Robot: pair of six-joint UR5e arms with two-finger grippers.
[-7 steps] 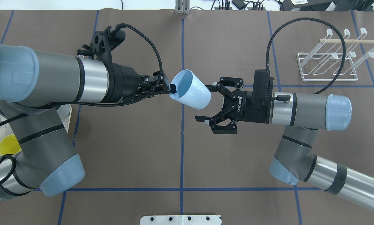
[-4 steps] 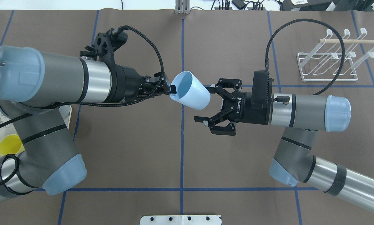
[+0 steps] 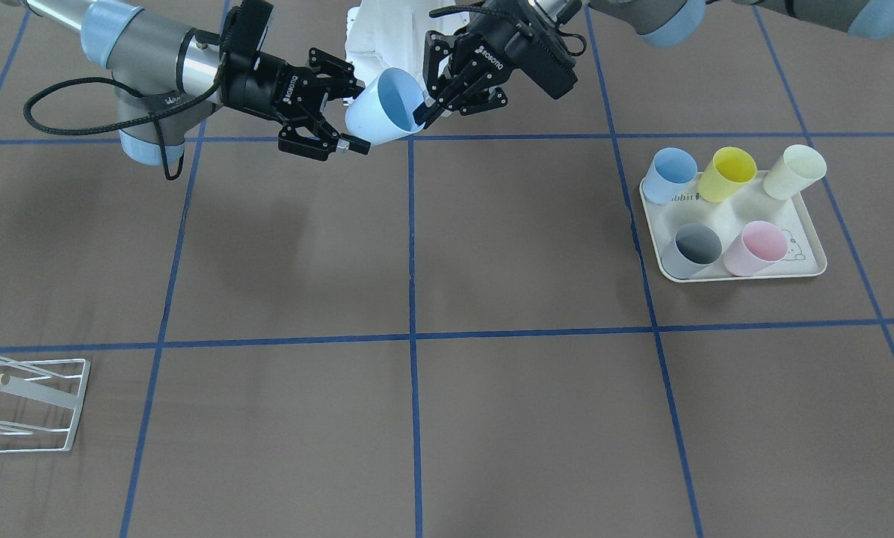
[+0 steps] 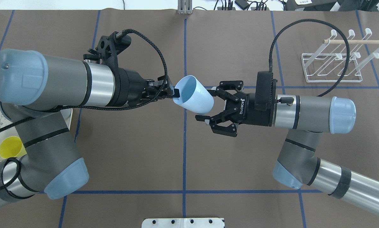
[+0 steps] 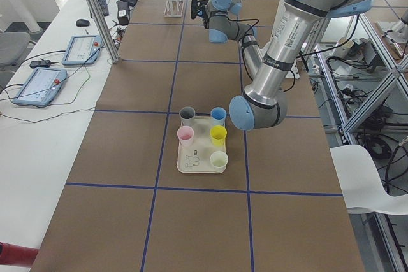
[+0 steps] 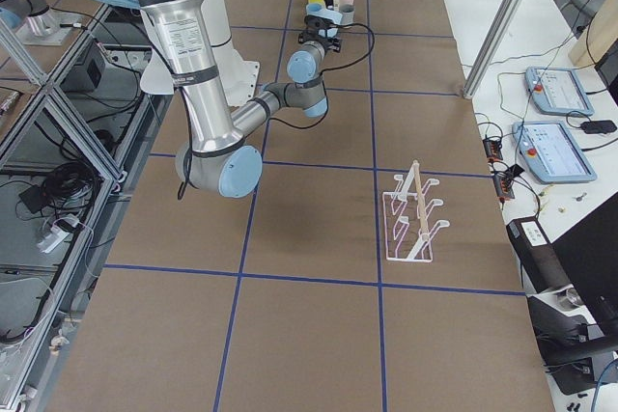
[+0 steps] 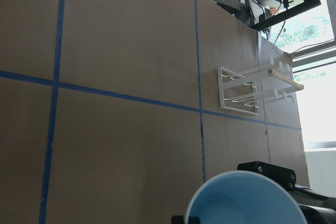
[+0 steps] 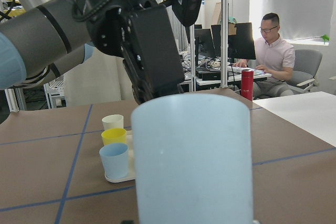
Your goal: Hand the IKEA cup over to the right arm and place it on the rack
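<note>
Light blue, the cup (image 4: pixel 194 98) hangs tilted in the air over the middle of the brown surface (image 4: pixel 129 142). The left arm (image 4: pixel 66 84) has its jaws clamped on the cup's rim. The right arm (image 4: pixel 303 109) has its jaws wide apart around the cup's bottom. The white rack (image 4: pixel 333 68) stands well apart.

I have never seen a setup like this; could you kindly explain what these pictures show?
These are two robot arms at a table, each ending in two-finger jaws. One picture looks down from behind the robot, one faces it from across the table, two look along the table from its ends, and two come from wrist cameras. The left arm holds a light-blue cup by its rim in mid-air; the right arm has its jaws open around the cup's base. A white wire rack stands on the table, and a cream tray carries five more cups.
</note>
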